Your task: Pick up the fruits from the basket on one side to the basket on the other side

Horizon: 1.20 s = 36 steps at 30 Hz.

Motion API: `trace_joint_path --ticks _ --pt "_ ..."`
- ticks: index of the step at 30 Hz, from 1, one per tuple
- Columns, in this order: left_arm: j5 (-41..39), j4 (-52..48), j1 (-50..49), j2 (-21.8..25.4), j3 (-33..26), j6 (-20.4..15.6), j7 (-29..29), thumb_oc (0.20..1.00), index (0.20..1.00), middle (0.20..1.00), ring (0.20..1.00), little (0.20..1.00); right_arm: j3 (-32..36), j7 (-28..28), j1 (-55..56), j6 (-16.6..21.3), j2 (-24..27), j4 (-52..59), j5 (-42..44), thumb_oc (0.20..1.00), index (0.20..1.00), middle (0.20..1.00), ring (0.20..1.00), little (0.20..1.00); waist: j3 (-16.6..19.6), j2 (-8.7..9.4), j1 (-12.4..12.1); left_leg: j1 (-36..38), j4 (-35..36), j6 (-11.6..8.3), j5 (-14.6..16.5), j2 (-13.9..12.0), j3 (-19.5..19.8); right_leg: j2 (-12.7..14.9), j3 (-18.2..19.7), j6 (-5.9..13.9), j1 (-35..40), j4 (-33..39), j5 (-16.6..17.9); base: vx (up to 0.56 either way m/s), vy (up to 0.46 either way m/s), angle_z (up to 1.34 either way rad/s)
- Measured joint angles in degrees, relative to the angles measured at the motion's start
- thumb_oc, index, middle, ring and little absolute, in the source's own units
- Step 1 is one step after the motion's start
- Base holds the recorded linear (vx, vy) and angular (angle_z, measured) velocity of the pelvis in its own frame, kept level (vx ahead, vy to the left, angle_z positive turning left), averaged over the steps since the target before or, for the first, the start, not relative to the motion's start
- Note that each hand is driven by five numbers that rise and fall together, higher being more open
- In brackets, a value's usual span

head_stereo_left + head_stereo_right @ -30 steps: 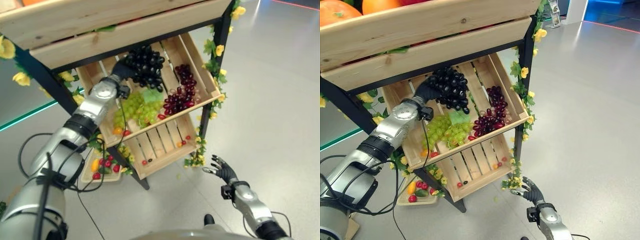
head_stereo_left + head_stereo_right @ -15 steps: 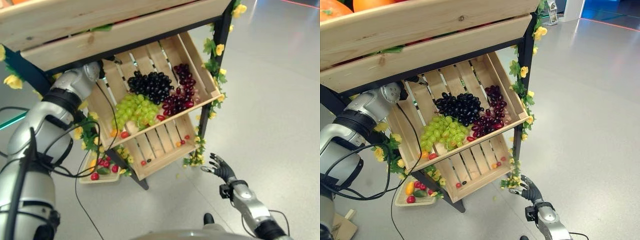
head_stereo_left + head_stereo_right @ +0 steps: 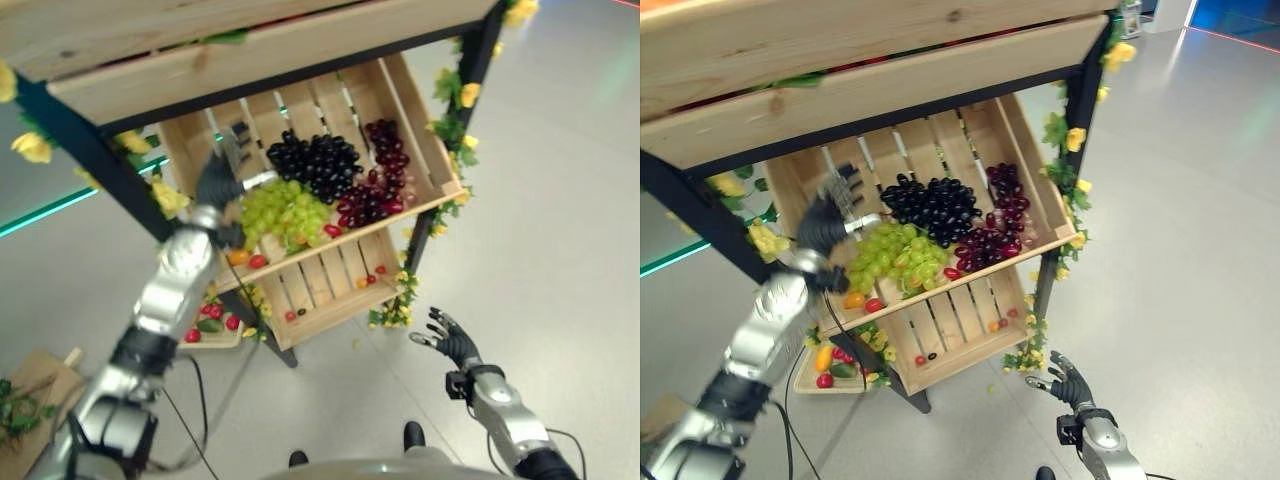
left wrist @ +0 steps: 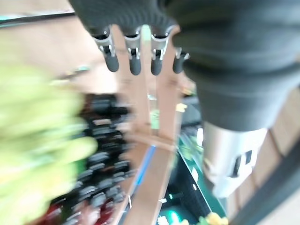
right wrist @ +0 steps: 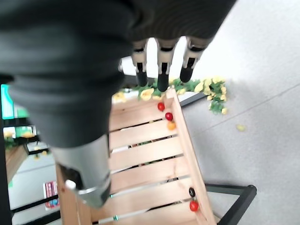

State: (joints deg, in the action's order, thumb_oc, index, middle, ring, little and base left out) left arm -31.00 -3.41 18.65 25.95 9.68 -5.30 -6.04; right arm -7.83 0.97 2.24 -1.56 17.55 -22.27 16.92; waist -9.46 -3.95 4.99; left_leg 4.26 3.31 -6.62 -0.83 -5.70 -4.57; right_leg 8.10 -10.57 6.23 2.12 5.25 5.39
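Observation:
A slatted wooden crate (image 3: 400, 216) on the rack's middle shelf holds a black grape bunch (image 3: 315, 160), a green grape bunch (image 3: 285, 210) and a red grape bunch (image 3: 380, 185). The black bunch lies between the other two. My left hand (image 3: 220, 182) is open and holds nothing, over the crate's left end, just left of the green grapes. In the left wrist view its fingers (image 4: 134, 56) are straight, with the green grapes (image 4: 33, 140) and black grapes (image 4: 103, 154) past them. My right hand (image 3: 452, 346) hangs open low above the floor, right of the rack.
A lower crate (image 3: 320, 282) under the shelf holds a few small red and orange fruits; it also shows past my right fingers (image 5: 161, 70). A small tray (image 3: 210, 325) of fruit lies on the floor at the left. A wooden top shelf (image 3: 250, 50) overhangs the crate.
One second ago my left hand held the black grape bunch over the crate. The bunch now lies in the crate and the hand has let go and drawn back to the left. The camera has shifted.

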Motion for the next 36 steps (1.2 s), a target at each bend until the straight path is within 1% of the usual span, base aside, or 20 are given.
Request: trace_joint_path --ticks 2,10,14,15,16,17,18,19,21,22,25,26,28,29,30,31,32,33,34,36 --pt "-0.32 -2.68 -2.91 -2.61 0.03 0.14 1.14 1.0 1.0 1.0 1.0 1.0 0.21 0.02 0.01 0.02 -0.39 0.3 0.0 1.0 1.0 1.0 1.0 1.0 -0.01 0.27 0.03 0.0 0.01 0.04 0.02 0.04 0.05 0.02 -0.05 0.03 0.05 0.0 -0.03 0.0 0.0 0.0" --pt "-1.23 -6.21 -6.71 -4.04 0.42 3.17 6.52 1.0 1.0 1.0 1.0 1.0 0.44 -0.58 0.42 -0.02 -0.7 1.52 0.0 1.0 1.0 1.0 1.0 1.0 0.62 1.73 0.38 0.06 -0.04 0.06 0.03 0.0 -0.09 -0.09 0.43 0.01 -0.06 0.01 0.03 -0.02 0.014 -0.01" --pt "-1.28 -7.9 -9.6 -4.92 3.15 4.1 9.15 1.0 1.0 1.0 1.0 1.0 0.49 -0.78 1.45 -0.04 -0.75 1.73 0.0 1.0 1.0 1.0 1.0 1.0 1.05 2.94 0.33 -0.58 -1.03 0.25 0.59 0.49 0.34 -0.06 1.63 0.07 -1.03 -0.08 0.24 -0.09 0.045 -0.09" --pt "-1.27 -8.0 -9.67 -5.13 3.25 3.86 9.47 1.0 1.0 1.0 1.0 1.0 0.5 -0.8 1.31 -0.01 -0.58 1.84 0.0 1.0 1.0 1.0 1.0 1.0 1.15 3.03 -0.05 -1.08 -1.83 0.23 1.48 0.78 1.76 -0.01 2.27 0.07 -1.46 -0.08 0.26 -0.1 0.089 -0.54" --pt "-1.3 -8.24 -9.78 -5.53 3.04 3.48 9.79 1.0 1.0 1.0 1.0 1.0 0.62 -0.8 0.69 0.08 -0.44 2.0 -0.01 1.0 1.0 1.0 1.0 1.0 1.14 3.36 -1.35 -2.13 -4.66 1.28 4.25 2.92 8.1 0.24 4.87 0.28 -2.86 -0.18 1.11 -0.12 0.109 -0.83" --pt "-1.31 -8.25 -9.85 -5.78 2.8 3.25 9.98 1.0 1.0 1.0 1.0 1.0 0.59 -0.85 0.24 0.07 -0.31 1.97 -0.01 1.0 1.0 1.0 1.0 1.0 1.11 3.5 -2.23 -2.24 -5.62 2.09 5.47 4.19 10.87 0.54 6.2 0.4 -3.55 -0.16 1.7 -0.12 0.122 -1.11" --pt "-1.34 -8.26 -10.05 -5.98 2.58 3.1 10.1 1.0 1.0 1.0 1.0 1.0 0.75 -0.86 -0.26 0.14 -0.61 2.61 -0.02 1.0 1.0 1.0 1.0 1.0 0.88 4.31 -2.33 -3.19 -9.14 3.61 8.28 7.25 16.52 1.29 9.16 1.03 -4.85 -0.5 2.53 -0.09 0.089 -1.02" --pt "-1.36 -8.22 -10.13 -6.03 2.34 2.75 10.11 1.0 1.0 1.0 1.0 1.0 0.8 -0.85 -0.61 0.21 -0.73 3.11 -0.02 1.0 1.0 1.0 1.0 1.0 1.04 4.0 -2.94 -3.47 -10.1 4.83 9.14 9.04 19.21 1.76 10.36 1.31 -5.61 -1.08 2.64 -0.16 0.141 -0.96" --pt "-1.46 -8.18 -10.14 -6.06 2.59 2.47 10.82 1.0 1.0 1.0 1.0 1.0 1.15 -1.12 0.2 0.47 -0.98 3.93 -0.04 1.0 1.0 1.0 1.0 1.0 0.9 5.71 -1.83 -4.27 -12.46 6.12 9.83 11.14 19.26 3.35 10.7 1.72 -6.47 -1.82 2.86 -0.17 0.132 -0.41" --pt "-1.73 -8.39 -9.72 -6.21 2.56 1.86 11.41 1.0 1.0 1.0 1.0 1.0 3.05 -1.09 1.88 0.67 -1.9 4.05 -0.04 1.0 1.0 1.0 1.0 1.0 1.04 7.21 -0.53 -5.93 -14.58 6.66 10.29 11.99 19.18 4.35 10.59 2.07 -7.03 -1.99 2.65 -0.15 0.102 0.06" --pt "-1.82 -10.44 -9.71 -5.45 1.53 0.49 11.91 1.0 1.0 1.0 1.0 1.0 5.89 -0.78 5.13 1.13 -4.8 5.68 0.03 1.0 1.0 1.0 1.0 1.0 1.84 10.11 0.18 -9.89 -18.61 6.87 11.49 12.65 17.95 4.45 11.84 2.75 -10.61 -3.27 3.95 -0.18 0.13 -0.17" --pt "-1.79 -10.38 -9.25 -5.13 1.36 0.43 11.88 1.0 1.0 1.0 1.0 1.0 6.16 -0.78 5.98 1.28 -5.42 6.26 0.03 1.0 1.0 1.0 1.0 1.0 1.97 11.18 1.15 -10.35 -19.53 6.89 11.68 13.44 17.01 4.4 12.33 2.89 -11.72 -3.72 4.66 -0.3 0.191 -0.57" --pt "-1.77 -10.48 -9.16 -4.11 -0.48 -0.27 11.75 1.0 1.0 1.0 1.0 1.0 6.13 -0.77 5.04 1.43 -6.27 7.57 0.04 1.0 1.0 1.0 1.0 1.0 1.84 11.46 1.03 -13.12 -21.58 7.49 12.5 12.81 14.65 3.9 13.66 3.12 -14.66 -3.63 8.34 -0.23 0.112 -0.9" --pt "-1.74 -10.05 -8.19 -3.38 -1.39 -0.51 11.36 1.0 1.0 1.0 1.0 1.0 6.34 -0.72 4.62 1.49 -6.64 8.3 0.02 1.0 1.0 1.0 1.0 1.0 1.51 11.96 1.92 -14.47 -23.36 8.28 13.12 14.07 11.49 2.89 13.76 3.04 -17.17 -3.22 12.12 -0.2 0.093 -1.38" --pt "-1.71 -10.16 -8.83 -2.8 -2.58 -1.13 11.29 1.0 1.0 1.0 1.0 1.0 6.3 -0.61 2.4 1.6 -7.27 8.19 0.02 1.0 1.0 1.0 1.0 1.0 1.32 11.77 0.13 -14.99 -23.31 8.74 13.11 12.18 9.01 2.53 13.07 3.89 -19.15 -2.35 15.56 -0.2 0.09 -1.65" --pt "-1.39 -8.48 -8.4 -2.9 -2.69 -1.12 11.21 1.0 1.0 1.0 1.0 1.0 6.25 -0.42 2.04 2.08 -7.44 8.33 0.02 1.0 1.0 1.0 1.0 1.0 0.53 10.26 0.75 -15.17 -23.79 9.25 12.67 9.43 4.27 1.62 6.26 2.0 -19.08 -4.59 8.7 -0.13 0.052 -1.35" --pt "-1.19 -7.36 -8.41 -3.76 -2.33 -0.87 11.2 1.0 1.0 1.0 1.0 1.0 6.38 -0.34 2.36 2.31 -7.16 8.3 0.02 1.0 1.0 1.0 1.0 1.0 0.16 9.5 0.61 -14.65 -23.11 9.16 12.23 7.69 1.25 1.69 1.59 1.21 -19.03 -8.37 4.12 -0.11 0.038 -1.0" --pt "-1.16 -6.23 -8.75 -4.87 -2.03 -0.19 10.99 1.0 1.0 1.0 1.0 1.0 6.52 -0.31 2.92 2.44 -6.68 8.44 0.02 1.0 1.0 1.0 1.0 1.0 -0.38 8.31 0.46 -14.09 -22.13 9.04 11.62 6.18 -0.52 1.7 -0.14 0.76 -18.59 -13.39 1.16 -0.15 0.032 -0.97" --pt "-1.16 -3.38 -10.5 -6.0 -1.62 0.99 10.79 1.0 1.0 1.0 1.0 1.0 6.93 -0.32 4.02 2.5 -5.75 8.68 0.02 1.0 1.0 1.0 1.0 1.0 -1.0 7.36 0.65 -13.6 -20.51 8.57 10.42 4.3 -2.37 2.36 -0.51 1.71 -17.09 -18.89 -2.34 -0.15 0.032 -0.92" --pt "-1.16 0.17 -12.71 -6.3 -1.42 2.59 9.91 1.0 1.0 1.0 1.0 1.0 8.82 -0.22 5.74 2.47 -5.65 8.66 0.02 1.0 1.0 1.0 1.0 1.0 -1.8 6.33 0.07 -13.81 -19.48 7.61 8.85 2.23 -3.6 3.43 1.34 2.98 -13.02 -22.12 -7.04 -0.18 0.003 -0.77"
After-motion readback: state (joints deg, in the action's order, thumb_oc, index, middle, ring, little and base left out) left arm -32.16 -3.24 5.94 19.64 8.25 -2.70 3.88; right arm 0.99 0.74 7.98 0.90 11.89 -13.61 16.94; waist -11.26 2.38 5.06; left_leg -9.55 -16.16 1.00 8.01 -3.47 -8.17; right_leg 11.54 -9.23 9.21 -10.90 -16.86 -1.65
